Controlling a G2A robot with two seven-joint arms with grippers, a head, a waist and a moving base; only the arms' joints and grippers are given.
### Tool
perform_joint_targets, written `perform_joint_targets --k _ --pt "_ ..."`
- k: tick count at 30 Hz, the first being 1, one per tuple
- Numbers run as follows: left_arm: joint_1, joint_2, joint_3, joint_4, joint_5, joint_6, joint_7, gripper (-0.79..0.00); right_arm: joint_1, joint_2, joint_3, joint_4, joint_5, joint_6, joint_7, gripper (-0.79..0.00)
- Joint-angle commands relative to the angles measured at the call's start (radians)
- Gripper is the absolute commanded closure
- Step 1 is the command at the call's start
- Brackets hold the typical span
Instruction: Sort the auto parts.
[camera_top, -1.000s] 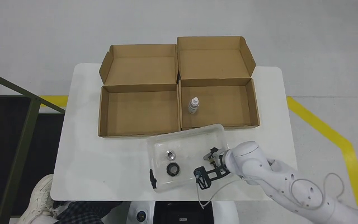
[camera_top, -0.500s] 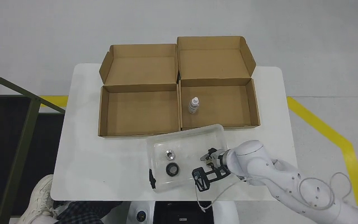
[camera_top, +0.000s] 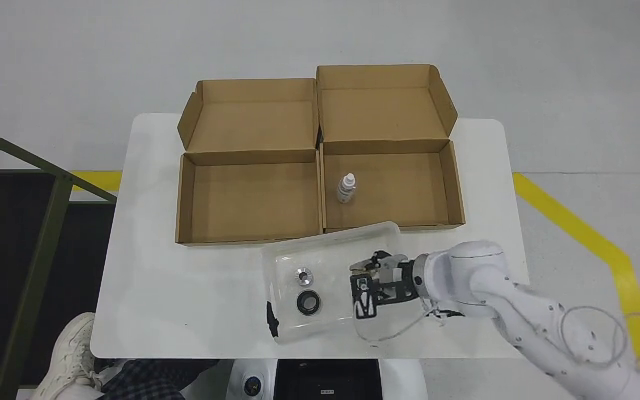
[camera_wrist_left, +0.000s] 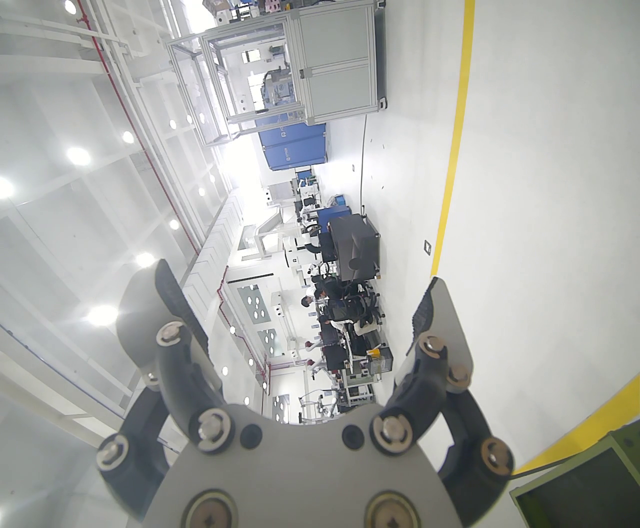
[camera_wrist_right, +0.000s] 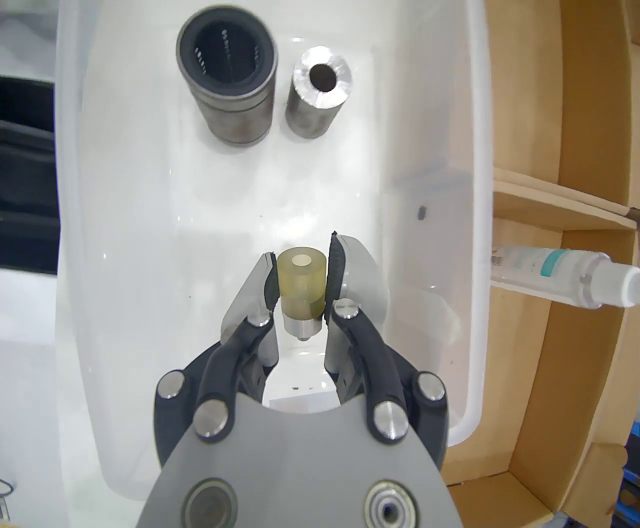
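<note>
Tabletop seen from above: white round-cornered table (camera_top: 150, 290) carrying two open brown cardboard boxes (camera_top: 248, 200) side by side on the far half, flaps raised, bare margins to either side. Small white squeeze bottle (camera_top: 345, 187) upright in the right-hand box, just beside the shared wall. Clear plastic tray (camera_top: 330, 262) at the near edge, with a dark ribbed bearing sleeve (camera_top: 311, 302) and a silver metal bush (camera_top: 300, 276) close together toward its left end. Right gripper (camera_top: 362, 290) above the tray toward the other end. From the left wrist: left gripper (camera_wrist_left: 297, 277) spread wide, holding nothing, aimed out at a hall. From the right wrist: jaws drawn nearly together, pads (camera_wrist_right: 270, 285) clamped on an upright pale yellow cylinder (camera_wrist_right: 301, 280) with a metal stub. Free tray floor ahead as far as sleeve and bush, tray wall near on one side. Teal-banded label on the bottle, print too small to read.
</note>
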Motion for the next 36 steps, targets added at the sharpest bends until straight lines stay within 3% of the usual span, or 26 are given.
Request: perform_joint_targets --k 1,19,36 --pt "0.000 0.000 0.000 0.000 0.000 0.000 0.000 -0.785 -0.011 0.002 0.026 0.020 0.019 0.011 -0.068 0.000" --pt "0.000 0.000 0.000 0.000 0.000 0.000 0.000 -0.785 -0.061 -0.011 0.161 0.197 0.183 0.038 -0.647 0.000" --pt "0.000 0.000 0.000 0.000 0.000 0.000 0.000 -0.785 -0.019 -0.060 0.147 0.298 0.295 0.025 -0.859 0.000"
